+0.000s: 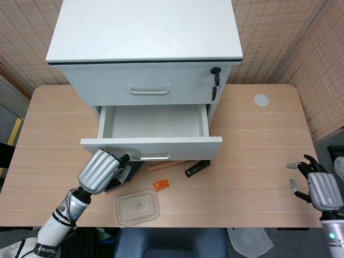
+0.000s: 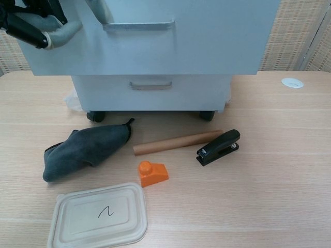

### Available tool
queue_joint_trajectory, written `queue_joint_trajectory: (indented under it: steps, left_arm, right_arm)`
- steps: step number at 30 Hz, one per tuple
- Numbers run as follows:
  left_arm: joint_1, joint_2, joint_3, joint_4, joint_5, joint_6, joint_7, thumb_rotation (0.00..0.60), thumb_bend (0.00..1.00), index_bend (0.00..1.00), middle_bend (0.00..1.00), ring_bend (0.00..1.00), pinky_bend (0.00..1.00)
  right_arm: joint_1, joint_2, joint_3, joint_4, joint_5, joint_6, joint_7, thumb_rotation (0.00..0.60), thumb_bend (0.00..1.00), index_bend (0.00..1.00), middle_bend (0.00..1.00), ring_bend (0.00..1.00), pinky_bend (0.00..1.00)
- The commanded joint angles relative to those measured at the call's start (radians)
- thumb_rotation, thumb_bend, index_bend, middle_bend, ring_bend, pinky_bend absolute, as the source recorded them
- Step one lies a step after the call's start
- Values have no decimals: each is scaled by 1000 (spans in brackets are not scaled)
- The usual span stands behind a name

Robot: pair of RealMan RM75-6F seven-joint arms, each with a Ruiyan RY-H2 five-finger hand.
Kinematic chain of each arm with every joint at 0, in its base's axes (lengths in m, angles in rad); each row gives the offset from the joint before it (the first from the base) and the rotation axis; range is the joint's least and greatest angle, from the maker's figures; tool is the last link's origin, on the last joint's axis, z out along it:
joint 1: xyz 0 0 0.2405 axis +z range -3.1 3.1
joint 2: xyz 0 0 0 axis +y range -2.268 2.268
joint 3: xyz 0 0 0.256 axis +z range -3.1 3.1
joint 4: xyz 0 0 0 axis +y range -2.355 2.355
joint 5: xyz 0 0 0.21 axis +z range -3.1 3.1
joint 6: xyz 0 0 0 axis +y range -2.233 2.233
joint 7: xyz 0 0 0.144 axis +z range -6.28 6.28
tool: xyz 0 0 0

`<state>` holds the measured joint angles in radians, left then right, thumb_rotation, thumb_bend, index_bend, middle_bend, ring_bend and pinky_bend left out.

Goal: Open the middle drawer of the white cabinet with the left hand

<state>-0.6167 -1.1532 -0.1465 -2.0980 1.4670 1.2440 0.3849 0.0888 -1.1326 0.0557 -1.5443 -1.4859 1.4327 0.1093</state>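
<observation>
Bright, even indoor light falls from overhead in both views. Shadows are soft; the darkest lies under the open drawer (image 1: pixel 151 146). Focus is sharp, with no glare.

I see a light wood tabletop (image 2: pixel 279 170) carrying the white cabinet (image 1: pixel 145 32), which stands on small dark casters at the far side. Just under my left hand (image 1: pixel 99 171) lies a crumpled grey cloth (image 2: pixel 85 150). Right of the hand sit a brown wooden rod (image 2: pixel 176 142), then a black stapler (image 2: pixel 219 146) touching its end. An orange block (image 2: pixel 152 173) lies nearer me, beside a lidded beige container (image 2: pixel 98 216). A small white disc (image 1: pixel 261 99) rests well beyond my right hand (image 1: pixel 318 185).
</observation>
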Motion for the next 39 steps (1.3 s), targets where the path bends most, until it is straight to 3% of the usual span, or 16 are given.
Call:
queue_joint_trajectory:
  steps: [1,13,18,22,28,34,39]
  left_arm:
    - [7,2,5,-6,11,4,3,600,542,361,1000,1000,1000]
    - [70,31,30,-13,101,75,-39,600,539,372,1000,1000,1000]
    - [142,42,63,35,175,173,-115,600,538,482,999,999,1000]
    - [218,45,85,92,200,274,-184,600,539,637,974,966,1000]
    - [316,51,76,176,139,394,-258,600,538,755,964,933,1000]
    - [385,34,75,302,1,397,-301,600,539,759,931,884,991]
    - [432,6,93,418,-113,340,-324,600,538,633,775,726,788]
  right_arm:
    - [1,0,0,1,0,-1,0,600,381,340,361,255,238]
    - [-3,1,1,7,4,1,7,600,381,340,361,255,238]
    - [-3,1,1,13,6,-1,14,600,381,340,361,255,238]
    - [2,-1,4,21,8,-8,21,600,381,340,361,255,238]
    - [14,-4,9,30,14,-28,24,600,381,340,361,255,238]
    - [30,-12,13,37,21,-54,22,600,381,340,361,255,238]
    - [43,-15,15,39,26,-73,15,600,381,340,361,255,238]
